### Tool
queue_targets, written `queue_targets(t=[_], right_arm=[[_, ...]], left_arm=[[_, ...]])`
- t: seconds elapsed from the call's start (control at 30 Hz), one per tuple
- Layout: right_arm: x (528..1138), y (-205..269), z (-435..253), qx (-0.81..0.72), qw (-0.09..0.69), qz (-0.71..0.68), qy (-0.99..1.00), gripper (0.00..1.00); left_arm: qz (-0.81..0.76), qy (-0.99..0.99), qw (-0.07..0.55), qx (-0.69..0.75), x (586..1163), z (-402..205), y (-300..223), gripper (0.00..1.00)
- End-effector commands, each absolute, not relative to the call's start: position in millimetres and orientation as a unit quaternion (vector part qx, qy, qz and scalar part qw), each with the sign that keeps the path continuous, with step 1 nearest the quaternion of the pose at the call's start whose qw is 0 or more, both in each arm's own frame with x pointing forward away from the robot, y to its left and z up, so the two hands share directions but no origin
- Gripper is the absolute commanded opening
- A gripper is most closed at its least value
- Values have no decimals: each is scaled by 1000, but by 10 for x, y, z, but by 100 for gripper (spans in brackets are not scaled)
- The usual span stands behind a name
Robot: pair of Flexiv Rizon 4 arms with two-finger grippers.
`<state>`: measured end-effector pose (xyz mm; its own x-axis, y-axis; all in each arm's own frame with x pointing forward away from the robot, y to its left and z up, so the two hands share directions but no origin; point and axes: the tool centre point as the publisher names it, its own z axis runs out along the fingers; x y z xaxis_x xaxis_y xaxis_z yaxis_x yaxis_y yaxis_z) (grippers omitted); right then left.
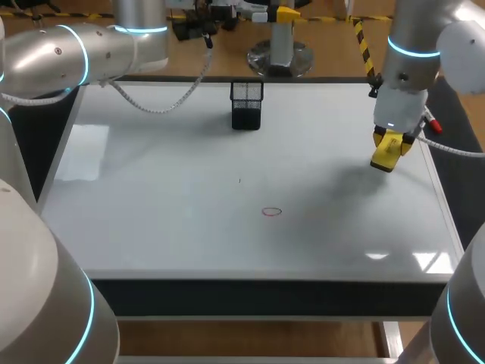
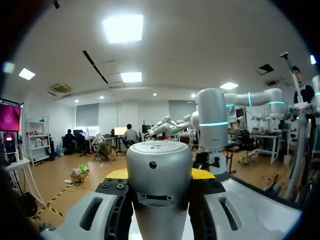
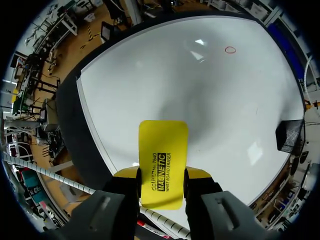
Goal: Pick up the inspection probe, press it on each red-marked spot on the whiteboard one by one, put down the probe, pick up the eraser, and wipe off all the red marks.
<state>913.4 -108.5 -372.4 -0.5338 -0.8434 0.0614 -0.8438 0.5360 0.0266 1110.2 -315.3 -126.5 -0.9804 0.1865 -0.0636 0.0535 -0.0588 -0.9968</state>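
Note:
My right gripper (image 1: 389,143) hangs above the right side of the whiteboard (image 1: 151,197), shut on a yellow eraser (image 1: 385,156). In the right wrist view the eraser (image 3: 163,150) stands out ahead of the gripper (image 3: 161,176), flat between both fingers. A red circle mark (image 1: 271,211) lies near the board's middle front, also seen far ahead of the eraser as the red mark (image 3: 230,49). In the left wrist view my left gripper (image 2: 159,176) holds a silver cylindrical probe (image 2: 159,160) and points out into the room. My left arm (image 1: 83,53) is at the far left corner.
A black mesh holder (image 1: 247,104) stands at the back middle of the board, seen as the holder (image 3: 289,136) from the right wrist. A tiny dark speck (image 1: 240,180) lies above the red mark. The board's frame (image 1: 447,220) is close to my right gripper.

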Motion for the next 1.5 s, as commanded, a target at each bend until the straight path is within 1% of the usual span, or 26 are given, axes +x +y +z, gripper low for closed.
queue_targets(t=[0.03, 0.3, 0.57, 0.73, 1.1, 1.5], right_arm=[[9139, -1092, -3717, 482, 34, 4, -875, 0], [9139, -1092, -3717, 482, 34, 4, -875, 0], [9139, -1092, -3717, 482, 34, 4, -875, 0], [9139, -1092, -3717, 482, 34, 4, -875, 0], [9139, -1092, -3717, 482, 34, 4, -875, 0], [9139, -1092, -3717, 482, 34, 4, -875, 0]], left_arm=[[707, -696, 57, -115, 11026, -1139, -3265, 0], [696, -692, 89, -169, 10635, -1054, -3474, 0], [697, -675, 125, -204, 10125, -1091, -3520, 0], [695, -674, 132, -215, 9793, -1138, -3472, 0], [706, -662, 127, -219, 9145, -1245, -3299, 0], [711, -654, 142, -216, 8590, -1461, -3151, 0]])
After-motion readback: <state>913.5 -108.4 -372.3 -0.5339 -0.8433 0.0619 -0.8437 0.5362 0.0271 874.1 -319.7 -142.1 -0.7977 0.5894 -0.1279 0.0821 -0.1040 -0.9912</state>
